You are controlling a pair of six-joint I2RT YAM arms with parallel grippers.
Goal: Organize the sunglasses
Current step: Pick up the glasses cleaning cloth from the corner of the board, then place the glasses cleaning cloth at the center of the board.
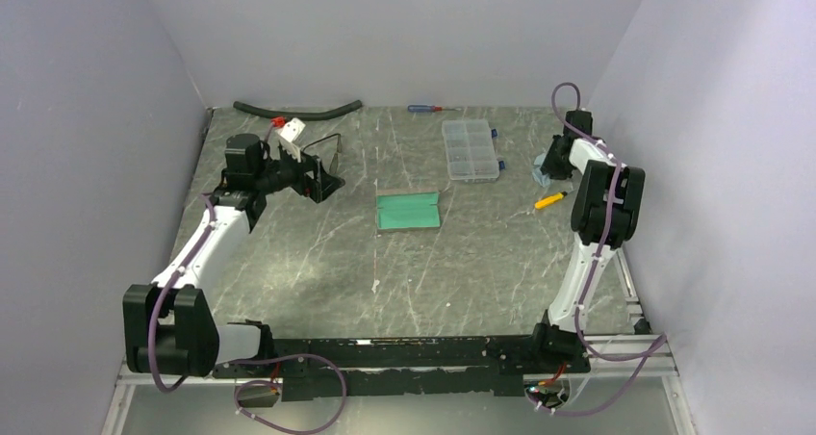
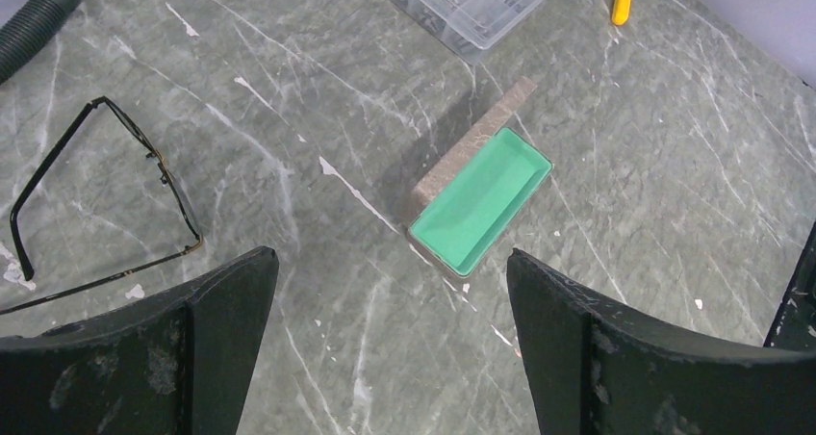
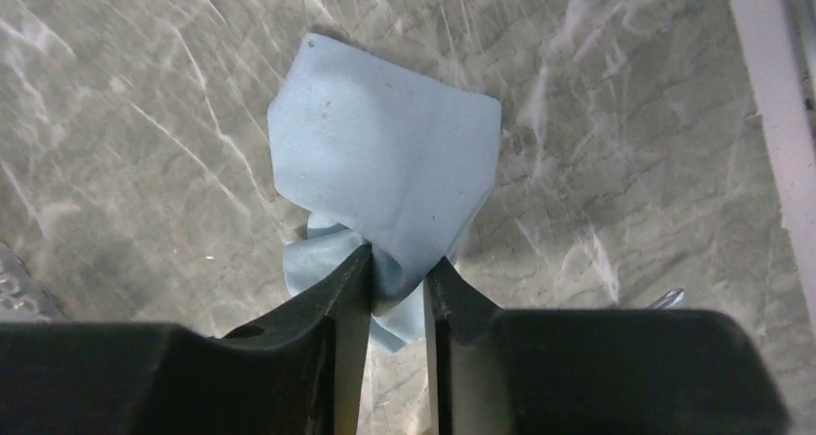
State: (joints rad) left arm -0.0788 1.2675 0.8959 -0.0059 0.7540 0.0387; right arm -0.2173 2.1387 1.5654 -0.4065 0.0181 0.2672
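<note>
The sunglasses [image 2: 159, 161] are thin, dark and wire-framed. They lie open on the grey table at the left of the left wrist view, and at the back left in the top view [image 1: 325, 142]. My left gripper [image 2: 390, 257] is open and empty. It hovers just right of the glasses, above bare table [image 1: 325, 180]. The brown case [image 2: 481, 199] lies open with its teal lining up, in the table's middle [image 1: 409, 211]. My right gripper [image 3: 397, 257] is shut on a light blue cloth [image 3: 385, 156] at the far right [image 1: 548, 166].
A clear compartment box [image 1: 470, 149] stands behind the case. A yellow-handled tool [image 1: 550, 200] lies near the right arm. A black hose [image 1: 298, 110] and a screwdriver [image 1: 423, 109] lie along the back wall.
</note>
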